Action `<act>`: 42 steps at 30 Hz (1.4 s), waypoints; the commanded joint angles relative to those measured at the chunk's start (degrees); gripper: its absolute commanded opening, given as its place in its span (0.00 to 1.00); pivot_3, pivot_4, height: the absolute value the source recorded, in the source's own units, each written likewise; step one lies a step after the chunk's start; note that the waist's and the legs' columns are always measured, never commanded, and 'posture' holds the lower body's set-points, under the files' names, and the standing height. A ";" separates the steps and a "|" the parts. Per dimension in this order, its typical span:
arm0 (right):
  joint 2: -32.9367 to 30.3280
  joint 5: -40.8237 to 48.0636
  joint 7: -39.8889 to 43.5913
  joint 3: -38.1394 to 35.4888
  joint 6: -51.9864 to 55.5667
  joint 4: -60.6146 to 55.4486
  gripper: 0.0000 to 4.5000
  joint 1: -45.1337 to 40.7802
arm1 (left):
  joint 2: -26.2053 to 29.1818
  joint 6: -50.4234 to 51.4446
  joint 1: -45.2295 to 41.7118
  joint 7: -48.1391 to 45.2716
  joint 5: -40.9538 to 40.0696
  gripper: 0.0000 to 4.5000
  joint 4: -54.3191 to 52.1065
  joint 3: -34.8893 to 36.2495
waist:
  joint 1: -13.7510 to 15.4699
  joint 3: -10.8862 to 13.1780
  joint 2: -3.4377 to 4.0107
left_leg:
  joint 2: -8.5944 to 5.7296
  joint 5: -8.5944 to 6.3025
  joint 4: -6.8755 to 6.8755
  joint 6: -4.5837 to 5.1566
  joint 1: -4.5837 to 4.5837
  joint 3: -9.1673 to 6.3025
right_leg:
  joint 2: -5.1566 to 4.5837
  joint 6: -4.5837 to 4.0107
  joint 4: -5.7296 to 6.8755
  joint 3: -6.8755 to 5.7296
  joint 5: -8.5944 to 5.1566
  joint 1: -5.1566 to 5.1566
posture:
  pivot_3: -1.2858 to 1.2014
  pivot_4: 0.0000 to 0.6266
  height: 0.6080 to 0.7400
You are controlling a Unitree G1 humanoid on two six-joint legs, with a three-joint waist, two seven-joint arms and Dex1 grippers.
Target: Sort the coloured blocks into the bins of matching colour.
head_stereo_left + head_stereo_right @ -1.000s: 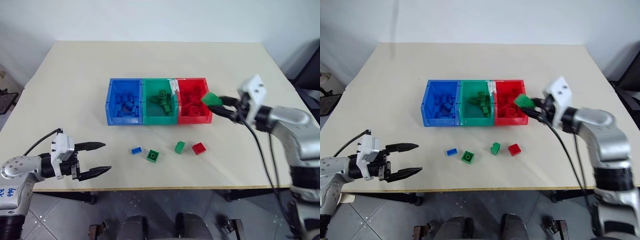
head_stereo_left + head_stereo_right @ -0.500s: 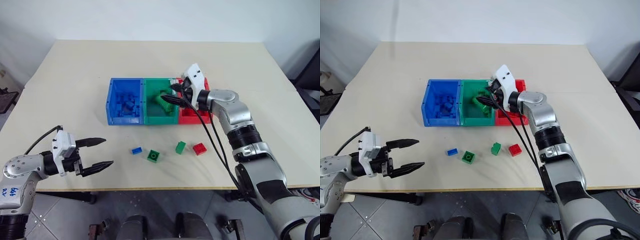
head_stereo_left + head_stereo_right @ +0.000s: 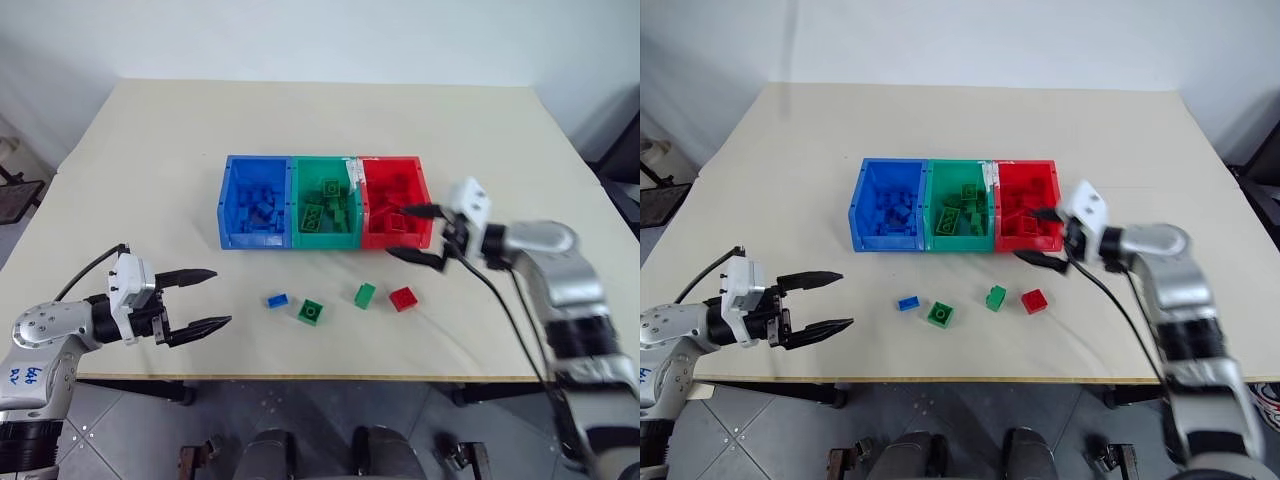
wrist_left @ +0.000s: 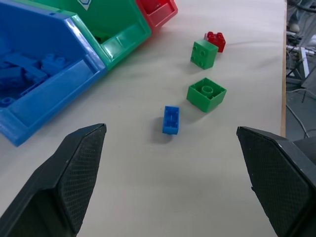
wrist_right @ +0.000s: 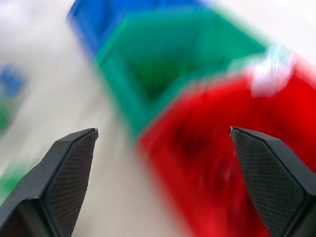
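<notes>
Three joined bins stand in a row mid-table: blue bin, green bin, red bin, each holding blocks of its own colour. A flat green block lies in the green bin. Loose on the table in front are a blue block, two green blocks and a red block. My right gripper is open and empty at the red bin's front right corner. Near the front left edge, my left gripper is open and empty, pointing toward the blue block.
The beige table has wide bare areas left, right and behind the bins. Its front edge runs just below the loose blocks. A cable hangs from my right wrist over the table's front right part.
My right gripper carried a green block over the green bin, opened and let it go. It then swung back right and down to the red bin's corner. The left gripper kept still.
</notes>
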 commanded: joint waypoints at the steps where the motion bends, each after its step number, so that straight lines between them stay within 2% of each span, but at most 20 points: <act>1: -7.71 3.98 3.69 -9.49 1.08 -7.32 0.99 10.50 | 0.40 -1.37 -0.96 -1.60 -0.61 1.00 1.80 0.80 | 0.48 0.00 0.00 | 0.01 0.00 -0.01 0.00 0.00 0.06 | 0.01 0.00 -0.08 -0.04 0.00 0.01 | 0.52 0.24 1.00; 6: -12.72 5.63 5.20 -18.10 0.28 -7.94 0.99 22.92 | 0.78 -2.00 -1.95 -2.60 -0.29 1.00 3.95 0.76 | 0.33 -0.01 -0.01 | 0.13 0.01 0.00 0.03 0.10 0.44 | 0.00 0.00 -0.34 -0.08 0.00 0.07 | 0.52 0.24 1.00; 12: -14.87 4.94 5.27 -23.40 -1.37 -6.98 0.99 31.29 | 1.15 -2.47 -2.92 -3.33 0.11 1.00 5.69 0.31 | 0.61 -0.01 -0.01 | 0.14 0.00 0.01 0.05 0.12 0.44 | -0.04 0.00 -0.44 -0.06 0.00 0.15 | 0.52 0.24 1.00; 16: -13.67 4.85 3.55 -19.69 -0.75 -9.09 0.99 28.51 | 1.12 -2.72 -3.67 -3.53 0.20 1.00 6.03 0.00 | 0.43 -0.01 -0.01 | 0.18 0.00 0.03 0.04 0.13 0.44 | -0.06 0.00 -0.47 -0.04 0.00 0.16 | 0.52 0.24 1.00; 22: -10.49 3.07 0.96 -10.28 1.01 -10.66 0.99 21.66 | 0.87 -2.65 -4.02 -3.30 0.45 1.00 5.61 -0.48 | 0.49 0.00 -0.01 | 0.20 0.00 0.04 0.03 0.12 0.42 | -0.06 -0.01 -0.46 -0.04 0.00 0.14 | 0.52 0.24 1.00; 26: -5.48 -2.79 0.85 0.52 -2.63 -5.57 0.99 13.03 | 0.67 -2.15 -3.40 -2.40 -0.01 1.00 3.54 -0.17 | 0.39 -0.02 -0.03 | 0.20 0.00 0.11 0.03 0.09 0.41 | -0.06 0.00 -0.47 -0.04 0.00 0.15 | 0.52 0.24 1.00; 35: -0.69 -8.91 2.41 9.22 -9.65 3.72 0.99 5.49 | 0.93 -1.67 -0.16 -0.83 -0.76 1.00 0.79 2.09 | 0.44 -0.01 -0.02 | 0.09 -0.01 0.17 0.05 0.03 0.19 | -0.02 0.00 -0.30 -0.08 0.00 0.15 | 0.52 0.24 1.00; 38: 0.69 -8.20 2.73 8.98 -10.67 4.82 0.85 4.51 | 0.86 -1.56 0.33 -0.41 -0.79 1.00 0.41 2.40 | 0.36 -0.02 -0.04 | 0.12 -0.01 0.17 0.04 0.06 0.20 | -0.01 0.00 -0.31 -0.07 0.00 0.17 | 0.52 0.24 1.00; 42: 1.16 -7.82 2.26 8.06 -10.92 4.09 0.54 3.85 | 0.61 -1.47 0.98 -0.06 -0.84 1.00 -0.14 2.72 | 0.34 -0.02 -0.04 | 0.14 -0.01 0.17 0.04 0.06 0.20 | -0.01 0.00 -0.30 -0.07 0.00 0.16 | 0.52 0.24 1.00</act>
